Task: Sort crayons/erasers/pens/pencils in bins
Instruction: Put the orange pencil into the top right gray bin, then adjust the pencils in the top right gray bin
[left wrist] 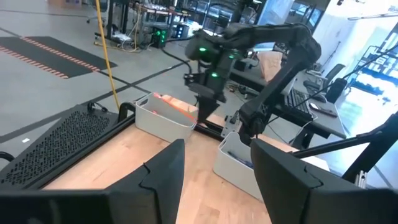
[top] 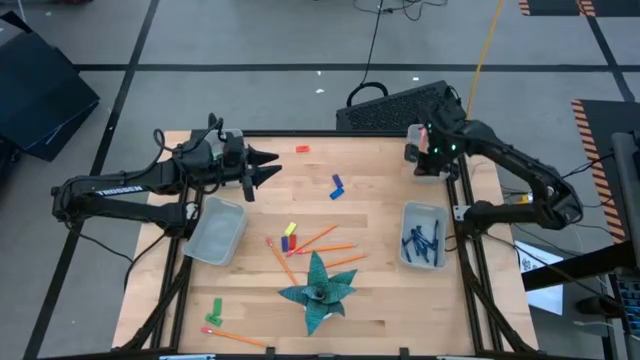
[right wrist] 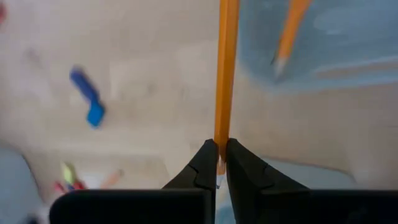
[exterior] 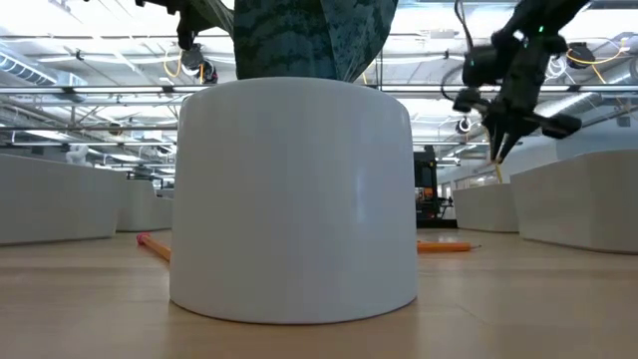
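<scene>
We see a light wooden table (top: pixel 380 180) on a grey floor crossed by dark lines. At upper right, the right gripper (right wrist: pixel 217 163) is clenched on a thin orange pencil (right wrist: pixel 225 68) over a translucent plastic bin (left wrist: pixel 163 117), which seems to hold another pencil. The left gripper (top: pixel 262 168), fingers spread, hangs at upper left. Dark blue pens (top: pixel 421 243) fill the right-hand bin (top: pixel 405 222); more pencils (top: pixel 325 245) lie at centre.

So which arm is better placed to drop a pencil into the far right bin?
The right. The right gripper is already shut on a pencil, hanging at the far right bin, which already holds one. The left gripper is open and empty, across the table.
</scene>
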`<action>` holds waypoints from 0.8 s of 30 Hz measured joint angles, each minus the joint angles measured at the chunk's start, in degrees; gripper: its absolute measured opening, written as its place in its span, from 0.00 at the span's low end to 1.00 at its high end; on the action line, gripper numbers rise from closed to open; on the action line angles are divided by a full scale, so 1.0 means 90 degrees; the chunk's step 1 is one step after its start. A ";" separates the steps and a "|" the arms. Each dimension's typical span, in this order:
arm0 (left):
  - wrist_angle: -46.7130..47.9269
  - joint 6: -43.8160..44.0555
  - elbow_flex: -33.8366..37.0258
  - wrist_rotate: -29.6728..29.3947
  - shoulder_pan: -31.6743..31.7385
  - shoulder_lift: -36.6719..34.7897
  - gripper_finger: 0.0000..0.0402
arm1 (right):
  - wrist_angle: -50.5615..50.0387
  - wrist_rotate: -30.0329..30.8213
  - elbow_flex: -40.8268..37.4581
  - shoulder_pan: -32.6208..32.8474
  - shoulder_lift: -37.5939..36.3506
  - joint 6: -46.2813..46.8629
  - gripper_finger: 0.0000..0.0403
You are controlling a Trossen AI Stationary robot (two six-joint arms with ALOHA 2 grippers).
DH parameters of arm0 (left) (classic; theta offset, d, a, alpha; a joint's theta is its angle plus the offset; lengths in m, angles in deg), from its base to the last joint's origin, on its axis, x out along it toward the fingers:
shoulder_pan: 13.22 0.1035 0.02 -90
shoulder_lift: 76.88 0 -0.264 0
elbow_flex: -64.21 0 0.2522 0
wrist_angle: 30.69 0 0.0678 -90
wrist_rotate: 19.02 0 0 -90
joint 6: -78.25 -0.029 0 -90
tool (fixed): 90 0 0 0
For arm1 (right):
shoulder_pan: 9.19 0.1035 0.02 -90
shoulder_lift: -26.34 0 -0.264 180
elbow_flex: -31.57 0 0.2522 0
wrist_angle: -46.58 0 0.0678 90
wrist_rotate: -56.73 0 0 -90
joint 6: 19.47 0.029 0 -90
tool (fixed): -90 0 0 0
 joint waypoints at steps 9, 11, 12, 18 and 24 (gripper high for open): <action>0.0022 -0.0046 0.0000 0.0153 0.0000 0.0000 0.46 | 0.0435 -0.0034 0.0002 -0.0941 0.0872 0.0444 0.03; 0.0038 -0.0051 0.0000 0.0167 -0.0002 0.0000 0.46 | 0.0714 -0.0040 0.0003 -0.0980 0.1059 0.0460 0.04; 0.0059 -0.0051 0.0000 0.0168 -0.0002 0.0000 0.46 | 0.0818 -0.0052 0.0008 -0.0987 0.1145 0.0485 0.05; 0.0191 -0.0049 0.0000 0.0184 0.0000 0.0000 0.46 | 0.0873 0.0305 0.0007 -0.1082 0.1206 0.0599 0.17; 0.0202 -0.0083 0.0000 0.0328 -0.0001 -0.0002 0.46 | 0.1105 0.1122 0.0007 -0.0940 0.0493 0.0303 0.27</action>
